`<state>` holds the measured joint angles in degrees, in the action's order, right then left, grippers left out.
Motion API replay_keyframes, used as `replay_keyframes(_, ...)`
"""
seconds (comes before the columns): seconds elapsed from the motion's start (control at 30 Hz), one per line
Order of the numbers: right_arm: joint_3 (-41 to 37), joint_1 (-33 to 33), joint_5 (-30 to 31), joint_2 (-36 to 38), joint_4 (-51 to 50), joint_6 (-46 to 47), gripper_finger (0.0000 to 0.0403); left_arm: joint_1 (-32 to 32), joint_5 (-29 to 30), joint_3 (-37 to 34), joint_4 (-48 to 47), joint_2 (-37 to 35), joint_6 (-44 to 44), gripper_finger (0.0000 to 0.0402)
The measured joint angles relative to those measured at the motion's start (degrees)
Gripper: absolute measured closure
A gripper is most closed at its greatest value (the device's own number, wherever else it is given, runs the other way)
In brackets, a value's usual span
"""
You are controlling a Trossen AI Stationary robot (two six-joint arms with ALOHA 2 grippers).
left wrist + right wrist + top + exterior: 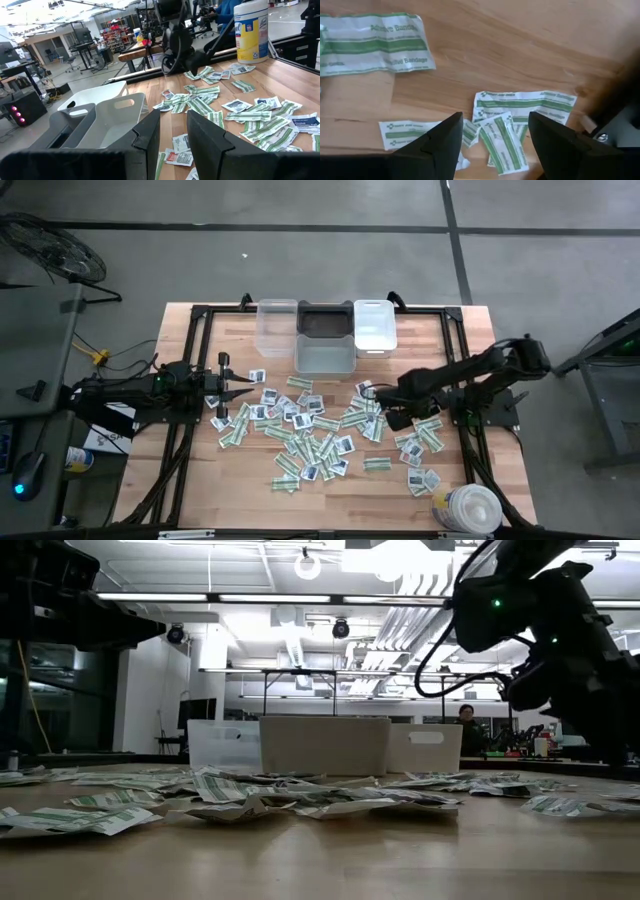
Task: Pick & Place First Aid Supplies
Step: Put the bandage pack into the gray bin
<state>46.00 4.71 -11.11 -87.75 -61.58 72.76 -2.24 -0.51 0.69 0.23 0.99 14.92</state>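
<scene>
The first aid supplies [310, 425] lie scattered flat on the wooden table: green-and-white strips and squarish white packets. My right gripper [374, 402] hangs open above the right part of the pile and tips steeply down. In its wrist view the fingers [440, 142] stand wide apart above a small cluster of green-and-white strips [502, 142] and touch nothing. My left gripper [236, 390] waits at the pile's left edge, level and above the table. Its fingers [150, 137] are a little apart with nothing between them.
Several bins stand at the table's far edge: a clear one [277, 325], a dark one [325, 320], a grey-clear one [324, 352] and a white one [374, 327]. A round white tub [468, 510] stands at the near right corner. Bare wood lies along the near edge.
</scene>
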Motion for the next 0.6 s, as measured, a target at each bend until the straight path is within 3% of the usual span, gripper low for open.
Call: replay_keyframes(0.6,-0.1,0.9,-1.0,-3.5,1.7,1.8,0.0187,0.0,0.0,0.0,0.0,0.0,0.0,0.0305)
